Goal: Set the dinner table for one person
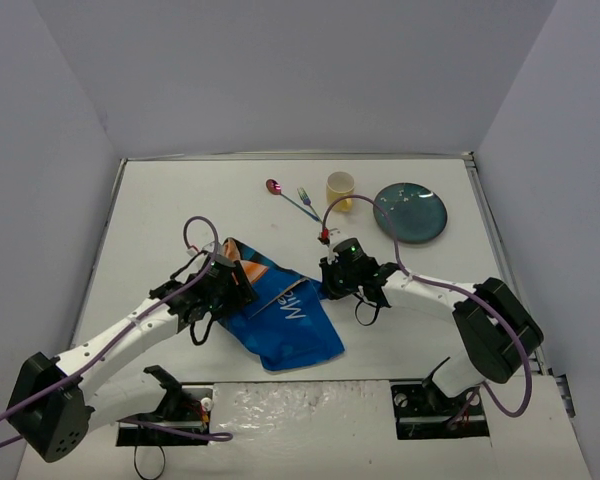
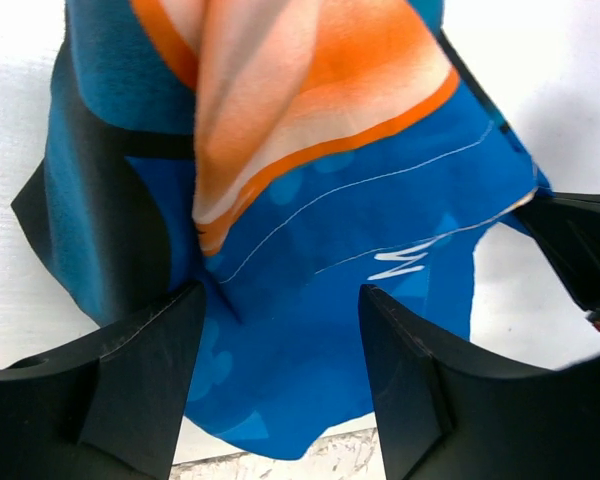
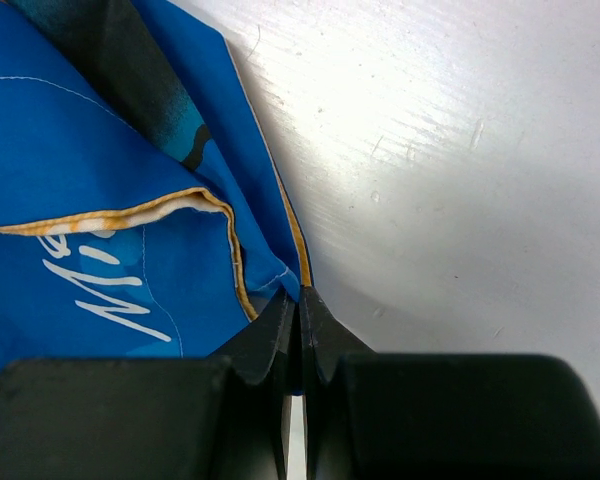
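Observation:
A crumpled blue cartoon-print placemat point(image 1: 285, 325) lies on the white dinner table point(image 1: 180, 200), partly folded over itself with an orange patch showing point(image 2: 310, 90). My left gripper point(image 1: 230, 285) hovers low over its left part. In the left wrist view this gripper point(image 2: 280, 292) is open, its two fingers straddling blue cloth without pinching it. My right gripper point(image 1: 330, 285) is at the placemat's right edge. In the right wrist view it point(image 3: 300, 295) is shut, with the placemat's point(image 3: 100, 200) yellow-hemmed edge caught at the fingertips.
At the back of the table stand a dark teal plate point(image 1: 410, 212) and a yellow cup point(image 1: 340, 190). A spoon with a red bowl point(image 1: 275, 187) and a small fork point(image 1: 305, 200) lie left of the cup. Grey walls enclose the table.

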